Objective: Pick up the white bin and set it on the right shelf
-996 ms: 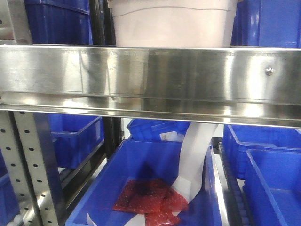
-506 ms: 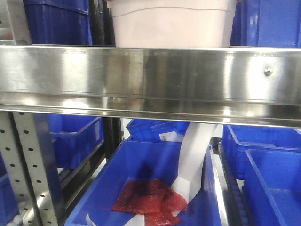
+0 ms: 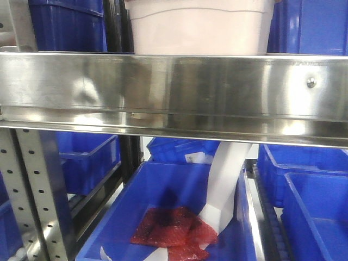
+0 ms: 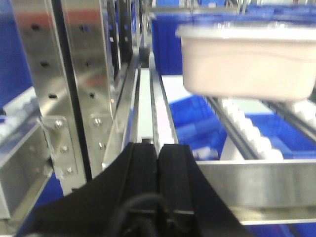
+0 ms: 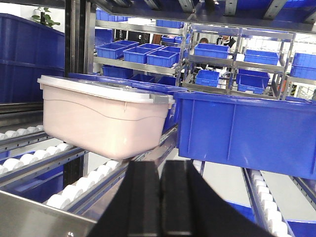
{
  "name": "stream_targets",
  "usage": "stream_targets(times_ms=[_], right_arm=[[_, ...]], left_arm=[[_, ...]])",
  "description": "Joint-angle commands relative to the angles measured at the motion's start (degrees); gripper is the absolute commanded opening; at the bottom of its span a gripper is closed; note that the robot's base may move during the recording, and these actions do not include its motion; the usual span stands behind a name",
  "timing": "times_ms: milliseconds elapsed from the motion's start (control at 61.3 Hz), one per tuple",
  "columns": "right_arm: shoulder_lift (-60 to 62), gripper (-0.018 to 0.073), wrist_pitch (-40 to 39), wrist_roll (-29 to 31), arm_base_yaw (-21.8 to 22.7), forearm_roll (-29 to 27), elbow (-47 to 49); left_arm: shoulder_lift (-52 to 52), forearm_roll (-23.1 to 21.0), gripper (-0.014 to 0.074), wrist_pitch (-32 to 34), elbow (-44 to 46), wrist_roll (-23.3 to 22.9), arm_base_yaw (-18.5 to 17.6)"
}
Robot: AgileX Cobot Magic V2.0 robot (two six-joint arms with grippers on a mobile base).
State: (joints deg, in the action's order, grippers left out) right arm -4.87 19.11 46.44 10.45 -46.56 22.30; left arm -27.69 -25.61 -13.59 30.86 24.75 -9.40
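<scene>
Front view: the large off-white plastic tub with a curved moulded ridge, my white bin (image 3: pixel 200 27), sits on the upper level just behind the broad shiny stainless-steel front rail (image 3: pixel 174 89) of the rack, with a rivet (image 3: pixel 311 82) at the rail's right end. Blue plastic bins (image 3: pixel 65 24) stand on both sides of it. Below, an open blue bin (image 3: pixel 136 206) holds a red crinkled bag (image 3: pixel 171 231) and a white paper strip (image 3: pixel 225 182). A perforated metal upright (image 3: pixel 38 190) is at lower left. Neither of my arms shows here.

Left wrist view: my left gripper (image 4: pixel 158 163) has black jaws pressed together, holding nothing. The white bin (image 4: pixel 247 61) is up and to the right, well apart, over white rollers (image 4: pixel 247 126). Perforated steel uprights (image 4: pixel 79 74) fill the left.

Right wrist view: my right gripper (image 5: pixel 160 197) also has its jaws pressed together and empty. The white bin (image 5: pixel 101 116) rests slightly tilted on a roller lane (image 5: pixel 74 190), glossy lid (image 5: pixel 106 90) on, touching or just beside a big blue bin (image 5: pixel 247 131) on its right; I cannot tell which.

Handling guess: rigid tub, smooth slick walls, too wide for one pinch; weight unknown since the lid hides the contents. Best to spread both jaws and clamp under the lid lip on opposite ends, or squeeze between both arms. The rollers mean it may slide when pushed.
</scene>
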Motion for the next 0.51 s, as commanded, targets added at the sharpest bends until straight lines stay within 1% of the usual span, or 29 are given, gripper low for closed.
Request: stream_targets(times_ms=[0,408,457,473,490], right_arm=[[-0.78,0.0073,-3.95,0.01,0.16,-1.54,1.54],[-0.78,0.0073,-3.78,0.01,0.16,-1.54,1.54],[-0.78,0.0073,-3.72,0.01,0.16,-1.54,1.54],[-0.78,0.0073,-3.72,0.01,0.16,-1.54,1.54],[-0.78,0.0073,-3.72,0.01,0.16,-1.54,1.54]], left_arm=[[-0.24,-1.18,-0.0119,5.02,1.49,0.32,-0.49],[-0.34,-1.29,-0.0119,4.89,1.34,0.32,-0.49],[-0.34,-0.72,-0.0119,5.10,1.05,-1.45,-0.49],[-0.34,-0.03,-0.0118,5.10,0.92,-3.06,-0.49],[-0.34,1.71,-0.0118,4.88,0.69,-4.47,-0.49]])
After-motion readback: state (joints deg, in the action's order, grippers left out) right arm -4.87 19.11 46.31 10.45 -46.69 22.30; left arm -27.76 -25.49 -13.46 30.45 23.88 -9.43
